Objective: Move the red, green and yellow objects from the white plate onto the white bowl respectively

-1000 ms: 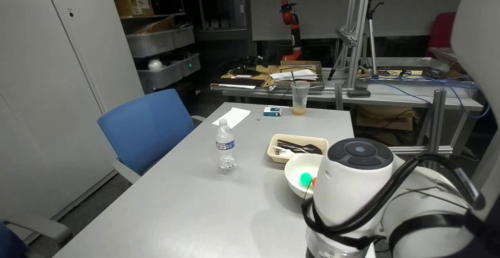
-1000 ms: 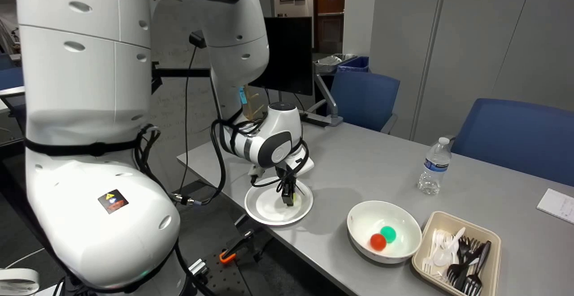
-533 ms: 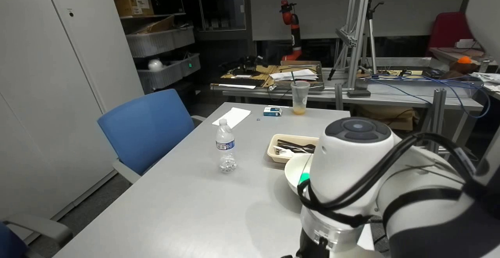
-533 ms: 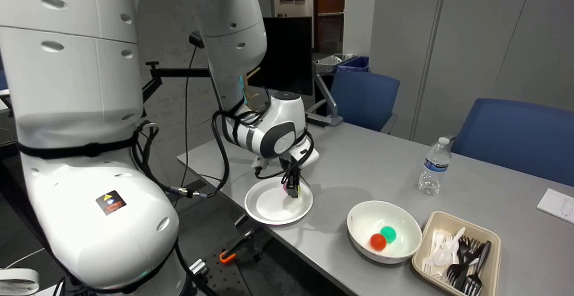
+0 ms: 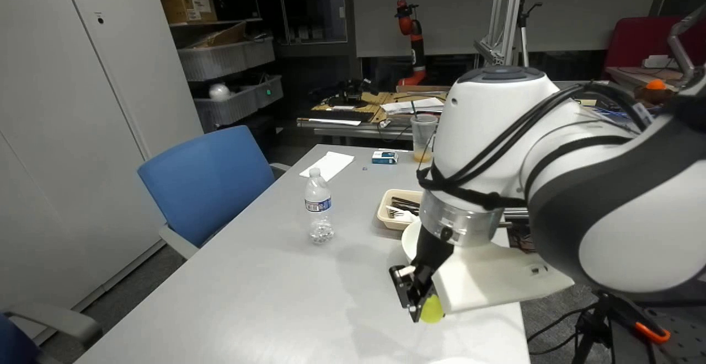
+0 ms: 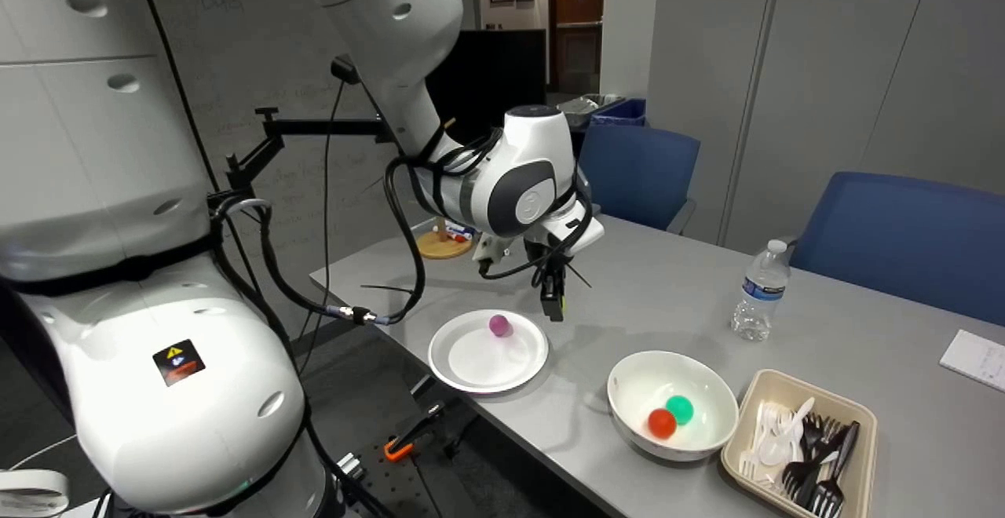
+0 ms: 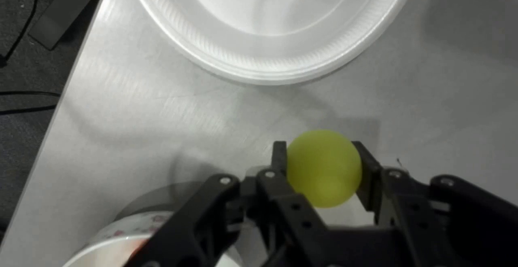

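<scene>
My gripper (image 7: 322, 159) is shut on the yellow ball (image 7: 323, 174), which sits between both fingertips. It hangs above the table, past the rim of the white plate (image 6: 471, 361) on the bowl's side. In an exterior view the yellow ball (image 5: 432, 310) shows below the fingers; elsewhere the gripper (image 6: 553, 310) mostly covers it. Inside the white bowl (image 6: 634, 381), the red ball (image 6: 662, 424) and green ball (image 6: 680, 409) lie side by side. The wrist view catches the bowl's flowered wall (image 7: 133, 228) at the bottom, partly behind the fingers.
A pink ball (image 6: 498, 325) lies on the plate. Beyond the bowl stands a beige tray (image 6: 862, 443) of plastic cutlery. A water bottle (image 6: 760, 294) stands upright behind the bowl. A wooden stand (image 6: 444, 246) is near the table's far end.
My gripper has lifted off the plate with the yellow ball and moved sideways toward the bowl. The pink ball on the plate has come into full view. Red and green balls have stayed put.
</scene>
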Action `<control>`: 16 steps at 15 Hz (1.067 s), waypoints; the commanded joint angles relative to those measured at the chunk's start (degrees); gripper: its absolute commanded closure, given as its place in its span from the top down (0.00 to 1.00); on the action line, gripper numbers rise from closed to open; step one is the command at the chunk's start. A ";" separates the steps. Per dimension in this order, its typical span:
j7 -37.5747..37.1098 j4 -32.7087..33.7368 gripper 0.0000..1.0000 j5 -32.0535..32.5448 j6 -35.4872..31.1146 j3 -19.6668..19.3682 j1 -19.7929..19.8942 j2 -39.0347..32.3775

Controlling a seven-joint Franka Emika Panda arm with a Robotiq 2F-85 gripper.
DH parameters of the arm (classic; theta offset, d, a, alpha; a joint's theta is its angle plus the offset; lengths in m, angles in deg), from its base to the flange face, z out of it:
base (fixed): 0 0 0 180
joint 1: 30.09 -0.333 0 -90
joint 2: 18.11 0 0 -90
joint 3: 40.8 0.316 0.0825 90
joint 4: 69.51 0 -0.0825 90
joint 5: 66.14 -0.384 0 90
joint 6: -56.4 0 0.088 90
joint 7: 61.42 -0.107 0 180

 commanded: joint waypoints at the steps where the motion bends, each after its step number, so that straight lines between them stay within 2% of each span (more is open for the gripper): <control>1: -3.67 -0.27 0.16 1.69 3.13 1.99 3.17 3.59; 2: -1.35 0.03 0.41 0.69 1.07 2.59 3.65 1.34; 7: -2.12 0.02 0.41 0.60 1.60 3.08 4.29 2.15; 8: -2.15 0.02 0.16 0.59 1.60 3.10 4.29 2.15; 11: -2.59 0.35 0.16 1.91 1.78 2.55 5.73 2.32; 16: -1.49 3.08 0.16 3.42 1.36 -0.66 11.43 0.50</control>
